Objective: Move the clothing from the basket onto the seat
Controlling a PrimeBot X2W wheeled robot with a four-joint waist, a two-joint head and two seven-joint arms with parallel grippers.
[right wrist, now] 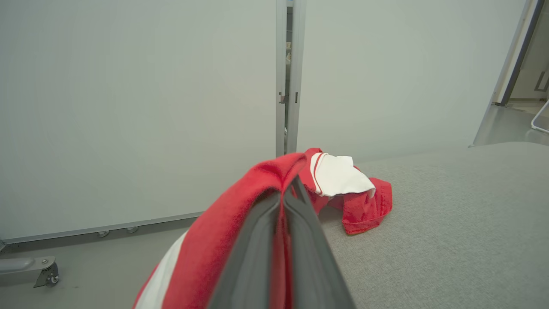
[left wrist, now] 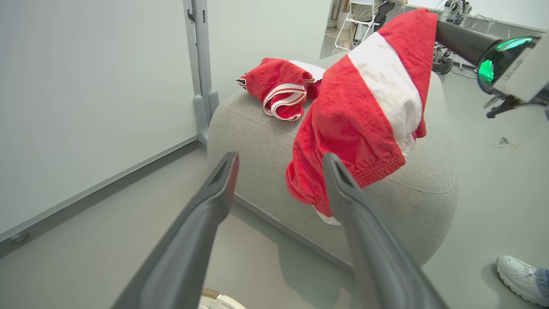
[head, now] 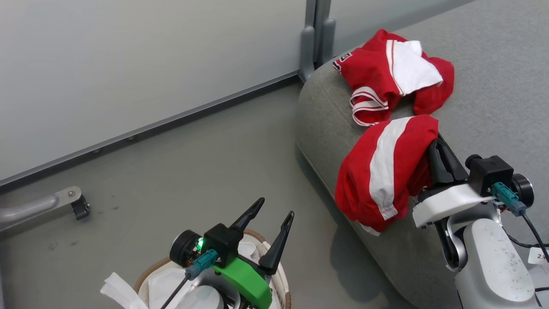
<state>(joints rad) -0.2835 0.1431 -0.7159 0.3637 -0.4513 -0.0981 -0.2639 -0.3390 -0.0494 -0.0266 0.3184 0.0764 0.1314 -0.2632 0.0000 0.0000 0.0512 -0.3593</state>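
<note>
1. My right gripper (head: 436,149) is clamped shut on a red garment (head: 386,171) with a broad white stripe; the fingertips are buried in its folds, so how much cloth they pinch is hard to make out
2. That garment hangs from my fingers over the rounded front edge of the seat (head: 326,128); its long axis runs from the grip down toward the floor, and its lower hem is off the cushion
3. The flat top of the seat lies ahead of and below the right gripper, so I judge the cloth should go further in before release, or it may slide off
4. Another red piece (head: 394,81) with a white panel lies crumpled on the seat just beyond the held one; whether the two touch I cannot tell
5. My left gripper (head: 276,206) hovers spread wide and empty above the basket (head: 150,271), well apart from the seat, so the right arm is nearer
6. My left wrist covers most of the basket; I see white liner (head: 163,287) but cannot tell whether clothing remains inside
</note>
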